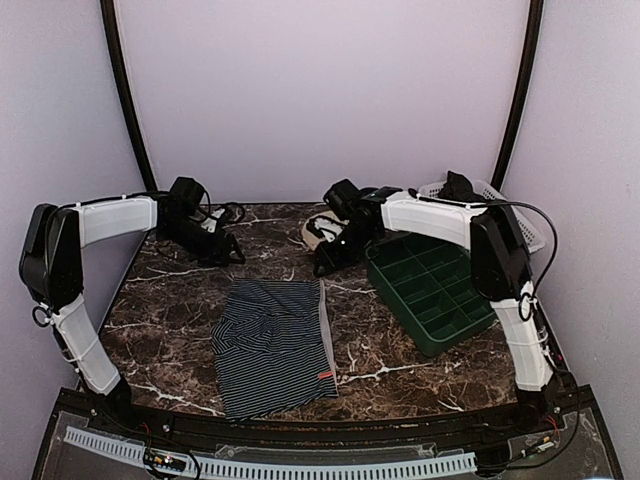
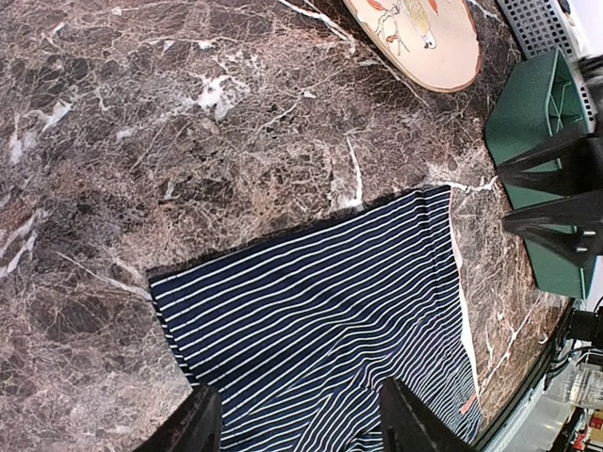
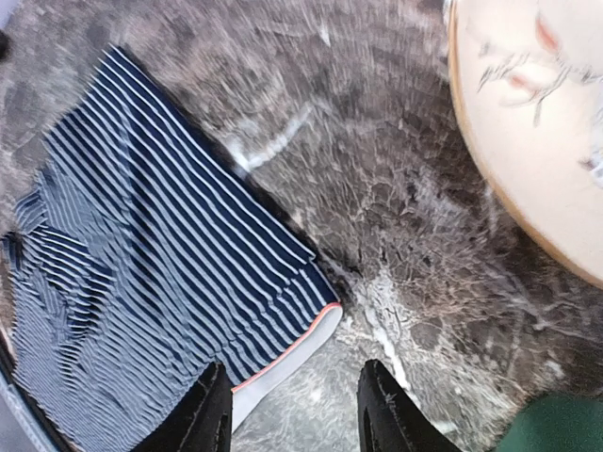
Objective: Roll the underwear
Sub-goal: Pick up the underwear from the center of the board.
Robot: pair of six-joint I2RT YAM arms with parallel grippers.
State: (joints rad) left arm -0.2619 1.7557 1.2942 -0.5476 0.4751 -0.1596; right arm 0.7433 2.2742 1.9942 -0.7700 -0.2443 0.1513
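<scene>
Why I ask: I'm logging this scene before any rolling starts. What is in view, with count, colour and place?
underwear: one, navy with white pinstripes and a grey waistband, spread out and a little rumpled at the near middle of the table.
organiser tray: one, green, many compartments, right of the underwear.
plate: one, cream with a printed picture, far middle.
basket: one, white, far right corner, with something dark in it.
table: one, dark brown marble.
left end effector: one, black, open, raised at the far left.
right end effector: one, black, open, raised by the plate.
</scene>
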